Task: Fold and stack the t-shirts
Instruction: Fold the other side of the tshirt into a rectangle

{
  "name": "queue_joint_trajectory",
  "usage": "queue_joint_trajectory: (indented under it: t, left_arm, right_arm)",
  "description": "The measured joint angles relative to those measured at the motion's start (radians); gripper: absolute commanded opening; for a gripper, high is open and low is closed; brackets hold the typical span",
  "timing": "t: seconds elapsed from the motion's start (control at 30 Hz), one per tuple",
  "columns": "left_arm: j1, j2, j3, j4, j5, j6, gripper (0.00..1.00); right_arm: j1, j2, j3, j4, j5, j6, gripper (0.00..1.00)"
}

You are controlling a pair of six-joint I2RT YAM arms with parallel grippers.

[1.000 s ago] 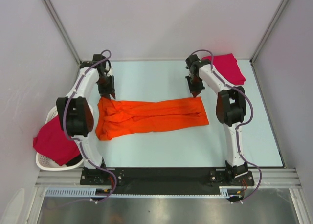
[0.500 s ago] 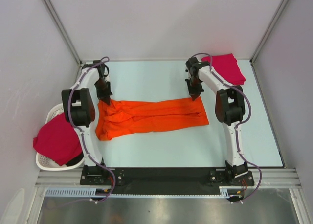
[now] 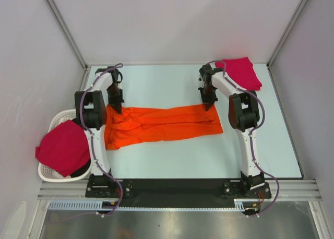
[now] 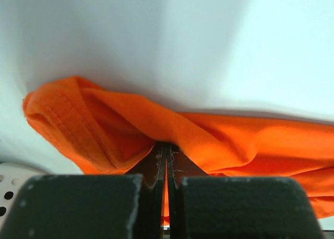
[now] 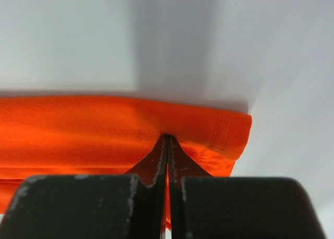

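Top external view is showing us the orange t-shirt (image 3: 162, 125) lying across the middle of the table (image 3: 172, 160) as a long narrow band, seemingly doubled lengthwise, so we are judging its fold to be only partway through. We are seeing the left hand (image 3: 118, 108) pinching the band's far left corner and the right hand (image 3: 209, 106) pinching its far right corner, and both wrist views are showing the jaws pressed together on orange cloth. What is remaining, we are reckoning, is doubling the band over into a compact square and carrying it to the stack. One crimson-pink shirt (image 3: 242, 73) is lying folded at the table's far right corner, probably beginning the stack. Another crimson-pink shirt (image 3: 62, 147) is draping unfolded over the white basket (image 3: 61, 117) at the near left, not yet handled.
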Motion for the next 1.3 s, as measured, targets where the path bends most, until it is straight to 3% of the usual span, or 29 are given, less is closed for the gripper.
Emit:
queue_joint_trajectory:
  t: [0.5,0.87,1.1,1.3]
  left_arm:
    - [-0.039,0.124,0.195,-0.146,-0.078,-0.100,0.00]
    - [-0.088,0.304,0.559,-0.148,-0.007,-0.229,0.00]
    - [-0.103,0.319,0.595,-0.060,0.016,-0.273,0.00]
    - [-0.094,0.305,0.558,-0.031,0.008,-0.288,0.00]
  right_arm:
    - [-0.018,0.070,0.117,-0.095,-0.013,0.015,0.00]
    - [-0.025,0.087,0.152,-0.085,0.001,0.026,0.00]
    - [-0.045,0.130,0.238,-0.004,0.031,0.040,0.00]
    - [-0.049,0.096,0.169,0.069,0.039,0.041,0.00]
